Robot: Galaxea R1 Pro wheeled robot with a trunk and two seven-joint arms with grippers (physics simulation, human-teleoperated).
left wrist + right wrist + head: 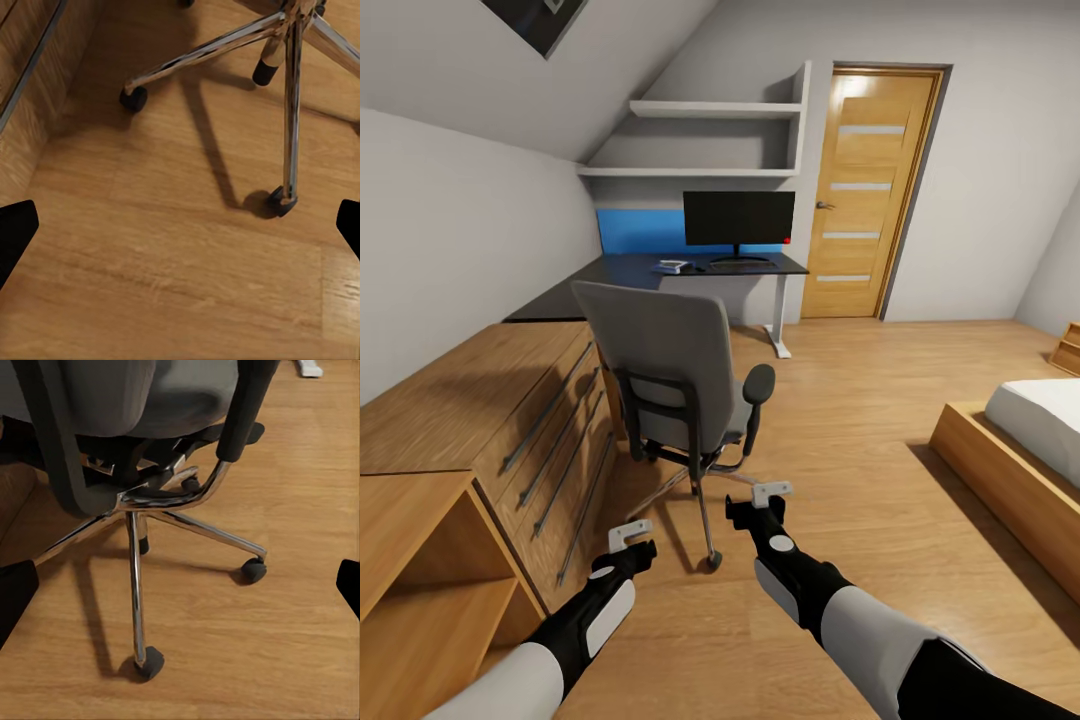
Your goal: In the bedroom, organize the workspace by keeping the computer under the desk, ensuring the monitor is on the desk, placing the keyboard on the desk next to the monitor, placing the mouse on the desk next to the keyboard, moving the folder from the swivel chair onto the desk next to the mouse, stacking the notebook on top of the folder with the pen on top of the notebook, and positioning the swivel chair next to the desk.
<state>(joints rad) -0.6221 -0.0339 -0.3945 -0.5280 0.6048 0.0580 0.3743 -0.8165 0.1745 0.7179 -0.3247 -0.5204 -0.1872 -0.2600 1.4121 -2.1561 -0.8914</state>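
The grey swivel chair (672,372) stands in mid-floor with its back toward me, so its seat top is hidden. Beyond it the dark desk (630,272) carries the black monitor (738,218), a dark keyboard (740,265) in front of it and a small stack like a notebook (672,266) to the left. My left gripper (635,545) hangs open low over the floor just short of the chair's chrome base (289,112). My right gripper (755,508) is open too, facing the chair's armrest post and base (150,502). Neither holds anything.
A long wooden dresser (510,400) and an open shelf unit (420,580) line the left wall. A bed (1040,430) sits at the right and a wooden door (870,190) at the back. Open floor (860,400) lies between chair and bed.
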